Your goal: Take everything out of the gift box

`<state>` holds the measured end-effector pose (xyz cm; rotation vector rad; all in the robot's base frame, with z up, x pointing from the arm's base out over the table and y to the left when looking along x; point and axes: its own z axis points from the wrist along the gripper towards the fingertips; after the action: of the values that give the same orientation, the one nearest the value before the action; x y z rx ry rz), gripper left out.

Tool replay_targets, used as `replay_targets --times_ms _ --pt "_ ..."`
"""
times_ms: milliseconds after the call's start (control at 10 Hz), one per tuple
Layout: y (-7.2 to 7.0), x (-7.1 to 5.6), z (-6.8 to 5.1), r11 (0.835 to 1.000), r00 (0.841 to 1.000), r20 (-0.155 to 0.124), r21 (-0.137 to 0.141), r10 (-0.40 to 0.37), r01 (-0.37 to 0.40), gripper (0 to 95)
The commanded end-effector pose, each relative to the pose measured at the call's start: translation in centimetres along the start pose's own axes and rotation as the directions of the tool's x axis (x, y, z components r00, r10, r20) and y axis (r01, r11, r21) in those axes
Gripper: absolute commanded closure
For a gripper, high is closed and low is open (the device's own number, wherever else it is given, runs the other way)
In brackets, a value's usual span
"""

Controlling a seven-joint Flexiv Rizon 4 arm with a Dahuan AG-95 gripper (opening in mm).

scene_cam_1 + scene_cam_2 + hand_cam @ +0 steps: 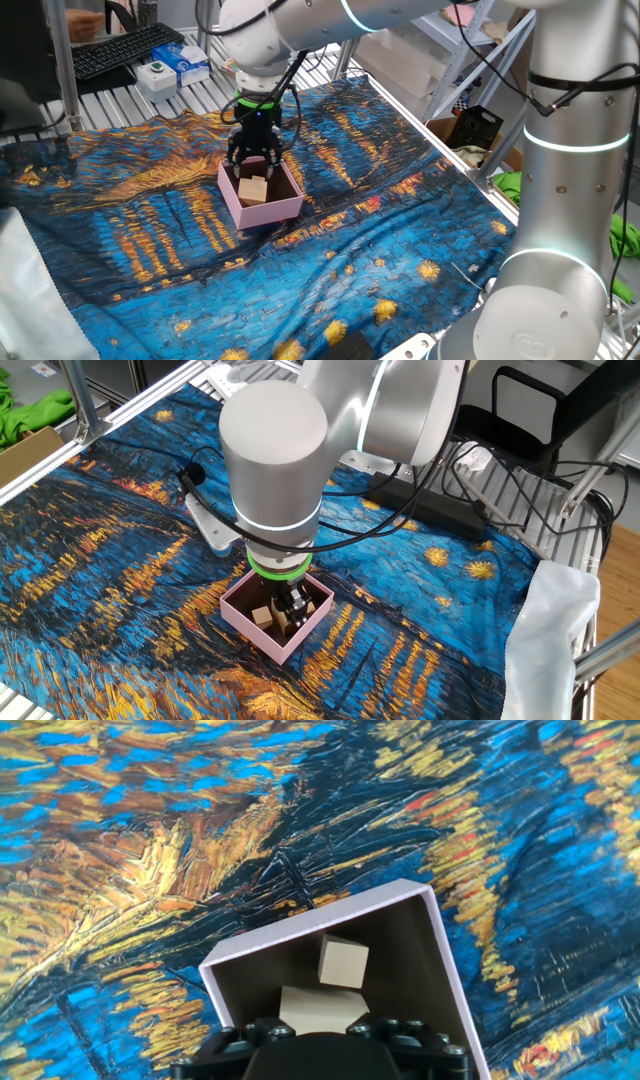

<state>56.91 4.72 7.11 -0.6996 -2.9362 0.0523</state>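
A: Your gripper [256, 166] points straight down into the box [283, 208], low over the blocks. How far the jaws stand apart, I cannot tell from these angles.

B: And it holds nothing that I can see. Both blocks lie on the dark floor of the box: the big block [318, 1009] right under your hand, the small cube [343, 963] just beyond it.

A: The box itself sits on the blue and gold cloth [150, 230], mid-table.
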Motion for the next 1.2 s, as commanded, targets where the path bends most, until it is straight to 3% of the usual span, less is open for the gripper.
replay_targets --times_ms 100,1200 --pt "-0.2 0.1 0.2 1.0 1.0 0.002 -0.004 0.01 -0.01 19.0" --pt "-1.1 1.3 1.6 0.999 0.999 0.028 -0.023 0.035 -0.034 19.0"
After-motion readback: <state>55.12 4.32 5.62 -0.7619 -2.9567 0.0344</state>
